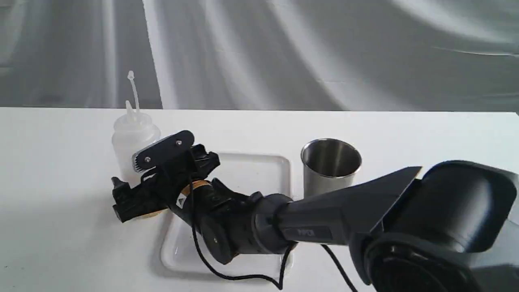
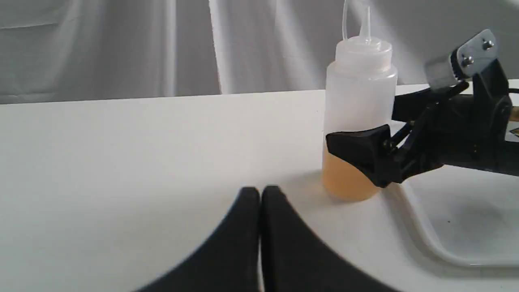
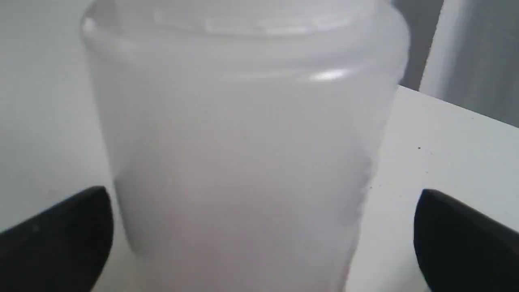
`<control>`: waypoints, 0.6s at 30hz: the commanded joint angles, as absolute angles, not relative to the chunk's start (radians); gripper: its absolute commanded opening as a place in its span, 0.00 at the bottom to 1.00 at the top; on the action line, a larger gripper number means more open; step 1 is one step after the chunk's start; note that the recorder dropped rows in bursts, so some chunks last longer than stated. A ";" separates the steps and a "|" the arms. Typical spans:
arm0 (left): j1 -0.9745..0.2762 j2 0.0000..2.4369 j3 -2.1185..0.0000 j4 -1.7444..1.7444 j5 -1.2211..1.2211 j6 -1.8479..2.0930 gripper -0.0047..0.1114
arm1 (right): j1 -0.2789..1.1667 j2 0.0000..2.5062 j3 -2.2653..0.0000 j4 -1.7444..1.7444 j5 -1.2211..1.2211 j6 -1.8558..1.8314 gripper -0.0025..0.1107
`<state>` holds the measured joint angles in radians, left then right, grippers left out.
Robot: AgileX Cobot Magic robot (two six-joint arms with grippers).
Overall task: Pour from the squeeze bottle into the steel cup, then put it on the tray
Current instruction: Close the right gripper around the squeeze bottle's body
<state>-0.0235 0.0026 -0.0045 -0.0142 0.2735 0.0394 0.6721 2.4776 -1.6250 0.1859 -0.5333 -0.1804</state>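
Observation:
The squeeze bottle [image 1: 131, 134] stands upright on the table just left of the tray [image 1: 251, 166], with amber liquid low inside it [image 2: 348, 178]. My right gripper [image 1: 129, 178] reaches across the tray and stands open around the bottle's lower body. In the right wrist view the bottle [image 3: 243, 142] fills the space between the fingertips [image 3: 458, 235], with a gap showing on one side. The steel cup [image 1: 330, 166] stands upright right of the tray. My left gripper [image 2: 259, 202] is shut and empty, well above the table a short way from the bottle [image 2: 359, 105].
The right arm [image 1: 332, 211] lies across the tray, its black cable [image 1: 243, 275] trailing over the tray's front edge. A corner of the tray [image 2: 458, 219] shows in the left wrist view. A grey cloth backdrop hangs behind the table's far edge.

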 commanded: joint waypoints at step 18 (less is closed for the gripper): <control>-0.022 0.000 0.000 -0.015 0.266 0.037 0.04 | 0.660 2.552 -1.741 0.171 -0.506 -0.187 0.95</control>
